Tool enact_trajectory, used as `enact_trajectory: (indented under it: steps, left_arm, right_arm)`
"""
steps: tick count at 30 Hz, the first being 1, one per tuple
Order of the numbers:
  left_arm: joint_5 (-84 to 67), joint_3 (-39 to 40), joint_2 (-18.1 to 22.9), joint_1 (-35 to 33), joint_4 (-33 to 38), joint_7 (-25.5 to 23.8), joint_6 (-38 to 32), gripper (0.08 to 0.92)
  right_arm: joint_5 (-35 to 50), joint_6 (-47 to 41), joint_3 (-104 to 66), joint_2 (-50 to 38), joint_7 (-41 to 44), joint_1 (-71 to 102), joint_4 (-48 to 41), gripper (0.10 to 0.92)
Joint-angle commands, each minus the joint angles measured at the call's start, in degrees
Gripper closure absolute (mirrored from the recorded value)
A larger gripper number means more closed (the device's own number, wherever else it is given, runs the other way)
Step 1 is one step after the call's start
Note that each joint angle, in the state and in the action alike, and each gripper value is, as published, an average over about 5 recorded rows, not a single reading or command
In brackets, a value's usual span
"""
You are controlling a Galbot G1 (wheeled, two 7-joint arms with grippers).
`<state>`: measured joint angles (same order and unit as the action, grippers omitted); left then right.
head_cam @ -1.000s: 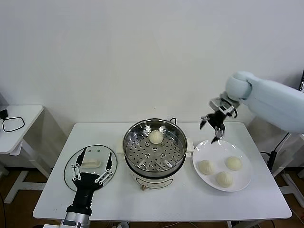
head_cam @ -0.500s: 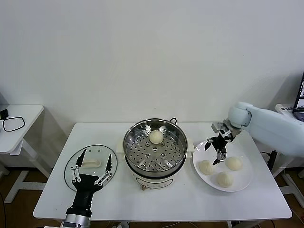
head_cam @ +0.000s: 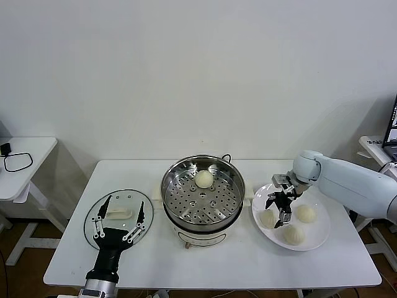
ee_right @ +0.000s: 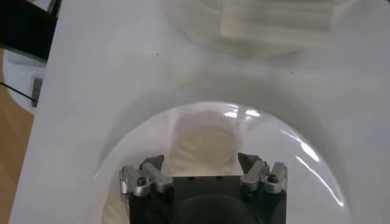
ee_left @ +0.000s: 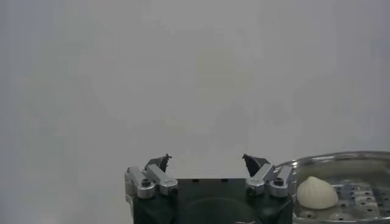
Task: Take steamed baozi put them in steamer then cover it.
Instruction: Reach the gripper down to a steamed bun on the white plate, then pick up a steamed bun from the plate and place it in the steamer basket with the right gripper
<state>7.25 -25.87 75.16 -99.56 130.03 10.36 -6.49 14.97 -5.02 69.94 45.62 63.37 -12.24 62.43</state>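
Observation:
The steamer (head_cam: 203,197) stands mid-table with one baozi (head_cam: 204,179) on its perforated tray; that baozi also shows in the left wrist view (ee_left: 316,193). Three more baozi (head_cam: 267,218) (head_cam: 304,213) (head_cam: 293,233) lie on a white plate (head_cam: 317,239) to the steamer's right. My right gripper (head_cam: 277,207) is open, low over the plate, straddling the leftmost baozi (ee_right: 204,146). The glass cover (head_cam: 118,217) lies flat on the table at the left. My left gripper (head_cam: 118,225) is open, parked high above the cover.
A white side table (head_cam: 25,162) with a black cable stands to the far left. The steamer's cream base (ee_right: 277,24) lies just beyond the plate in the right wrist view. The white wall is behind the table.
My right gripper has come down from above the plate's back edge and moved forward to the leftmost baozi on the plate. The left arm has not moved.

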Motion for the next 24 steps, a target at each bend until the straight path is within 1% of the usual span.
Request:
enact_trajectory:
  steps: [1, 8, 11, 14, 17, 19, 21, 24]
  left_arm:
    - [-0.1, -0.1, 0.0, 0.0, 0.0, 0.1, 0.0, 0.177]
    - [-0.4, -0.5, -0.3, 0.2, 0.1, 0.2, -0.1, 0.177]
    - [-0.4, -0.3, -0.3, 0.5, 0.1, 0.2, 0.0, 0.177]
    - [-0.4, 0.0, -0.5, 0.9, 0.0, 0.2, 0.0, 0.177]
    - [-0.4, 0.4, -0.6, 1.3, -0.1, 0.2, 0.1, 0.177]
    - [-0.5, 0.5, -0.8, 1.4, 0.0, 0.2, 0.1, 0.177]
    - [-0.5, 0.6, -0.9, 1.5, 0.2, 0.2, 0.1, 0.177]
    - [-0.6, 0.6, -1.1, 1.5, 0.4, 0.2, 0.1, 0.177]
  right_arm:
    - [-0.4, -0.4, -0.5, 0.1, -2.2, 1.3, -0.2, 0.253]
    - [-1.4, 0.7, 0.4, -2.2, -2.2, -2.9, 2.9, 0.353]
    - [-1.9, 1.3, 0.7, -3.3, 1.2, -8.0, 4.9, 0.368]
    - [-0.9, 1.7, 2.5, -3.0, 6.7, -16.1, 5.8, 0.371]
    - [1.9, 1.6, 5.6, -0.8, 12.9, -26.0, 6.3, 0.37]
    - [4.2, 1.1, 7.0, 1.4, 15.4, -30.9, 6.5, 0.368]
    - [6.9, 0.4, 8.1, 4.1, 16.4, -34.4, 6.8, 0.368]
    - [11.8, -1.4, 9.8, 8.5, 15.4, -37.7, 8.1, 0.371]
